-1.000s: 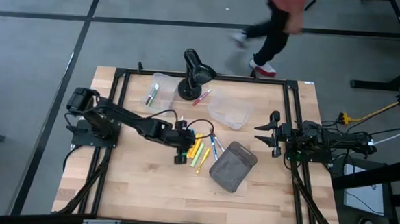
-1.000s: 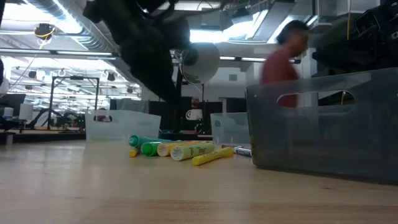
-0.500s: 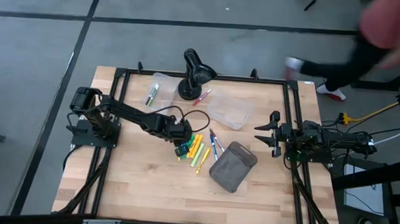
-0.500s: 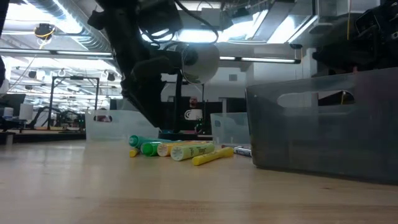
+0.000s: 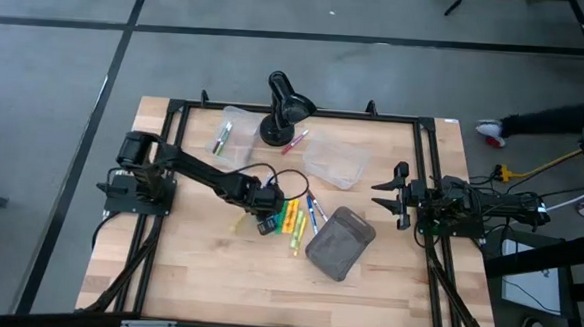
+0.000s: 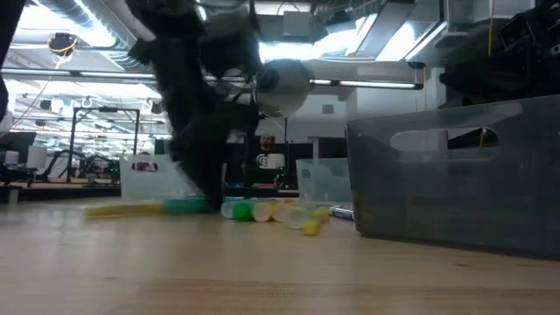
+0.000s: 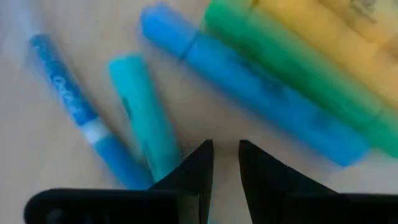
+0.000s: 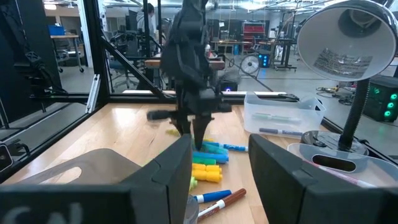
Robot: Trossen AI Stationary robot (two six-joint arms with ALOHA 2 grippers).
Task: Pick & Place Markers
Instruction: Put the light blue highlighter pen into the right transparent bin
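While lamp (image 5: 286,105) looms, left gripper (image 5: 267,220) amid markers (image 5: 294,220), bin (image 5: 340,243) beside

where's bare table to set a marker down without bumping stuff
Free: the wide wood strip along the near edge, in front of the grey bin, and the patch between the left arm's base and the marker pile. Crowded: the middle, where the left gripper works, and the back by the lamp and clear bins.

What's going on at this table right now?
The left gripper is down among the loose markers in the middle of the table, its fingers a narrow gap apart with nothing visibly between them. One yellow marker lies apart from the pile. A few more markers sit in a clear bin by the black desk lamp. The right gripper waits open at the table's right edge, beside the grey bin.
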